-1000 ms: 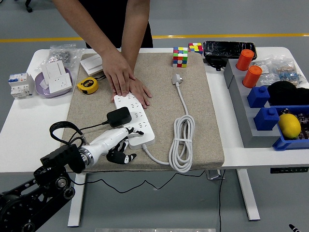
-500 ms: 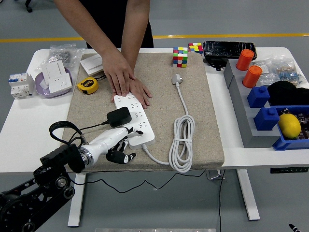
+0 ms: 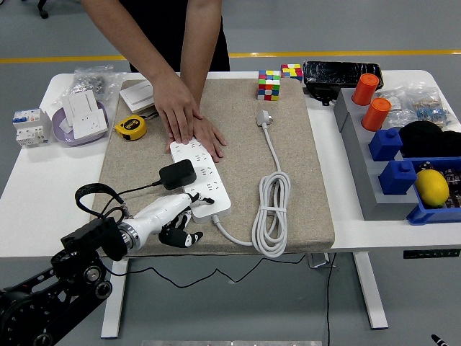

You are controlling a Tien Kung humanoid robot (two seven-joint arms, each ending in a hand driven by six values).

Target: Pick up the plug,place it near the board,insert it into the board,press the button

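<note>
Since half a second ago my left hand (image 3: pixel 171 216) has slid slightly toward the near edge of the mat (image 3: pixel 302 180); its index finger is extended, the others curled, gripping nothing, the index tip at the near end of the board (image 3: pixel 201 178). The black plug (image 3: pixel 177 174) sits in the board, unmoved. A person's hands (image 3: pixel 189 121) press the board's far end, unchanged.
</note>
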